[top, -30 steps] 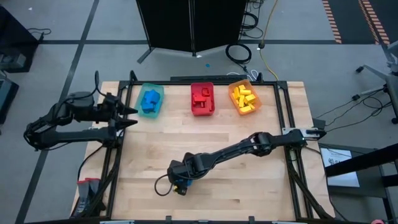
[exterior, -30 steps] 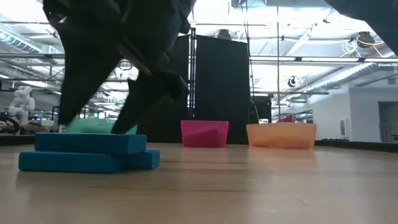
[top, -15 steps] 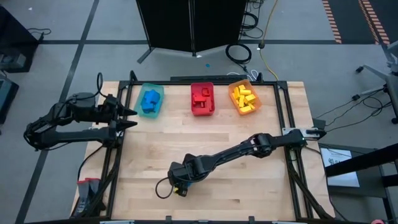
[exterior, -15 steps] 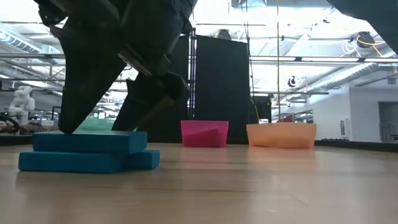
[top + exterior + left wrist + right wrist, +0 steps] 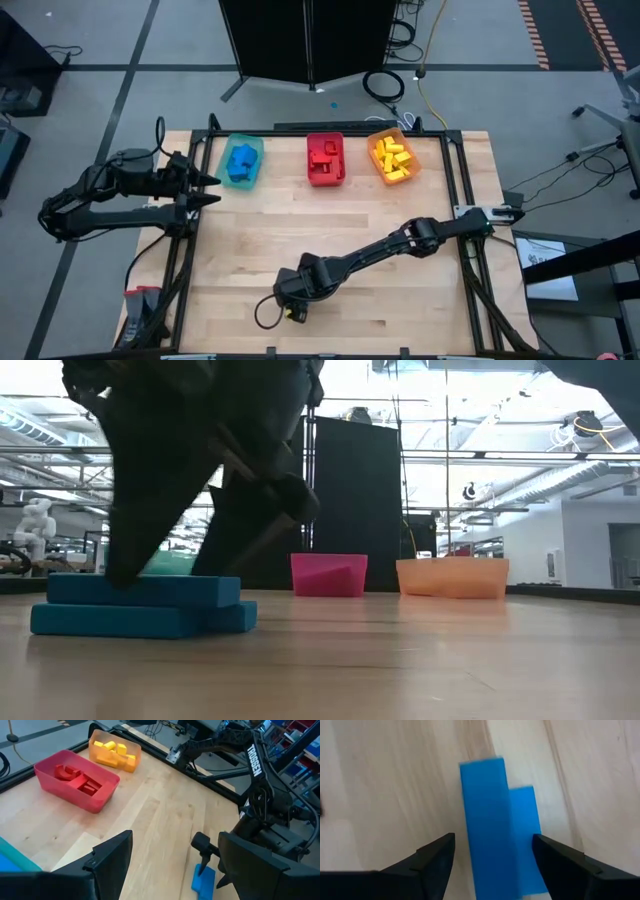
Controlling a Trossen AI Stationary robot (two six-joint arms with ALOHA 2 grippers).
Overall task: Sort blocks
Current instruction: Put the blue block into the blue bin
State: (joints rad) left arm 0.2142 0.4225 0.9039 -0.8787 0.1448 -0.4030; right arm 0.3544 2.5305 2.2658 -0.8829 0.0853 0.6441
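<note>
Two flat blue rectangular toy blocks point(image 5: 496, 830) lie stacked on the pale wooden table point(image 5: 400, 300) near its front edge. The right gripper point(image 5: 492, 865) straddles the top block, fingers apart on either side; contact appears close but is unclear. The left gripper point(image 5: 212, 188) waits, spread wide, beside the teal plastic bin point(image 5: 241, 162).

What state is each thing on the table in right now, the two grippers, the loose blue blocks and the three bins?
Right gripper: open, fingers either side of the top blue block.
Left gripper: open, waiting at the table's left edge.
Blue blocks: two stacked flat on the table.
Teal bin: holds blue blocks.
Red bin: holds red blocks.
Orange bin: holds yellow blocks.
</note>
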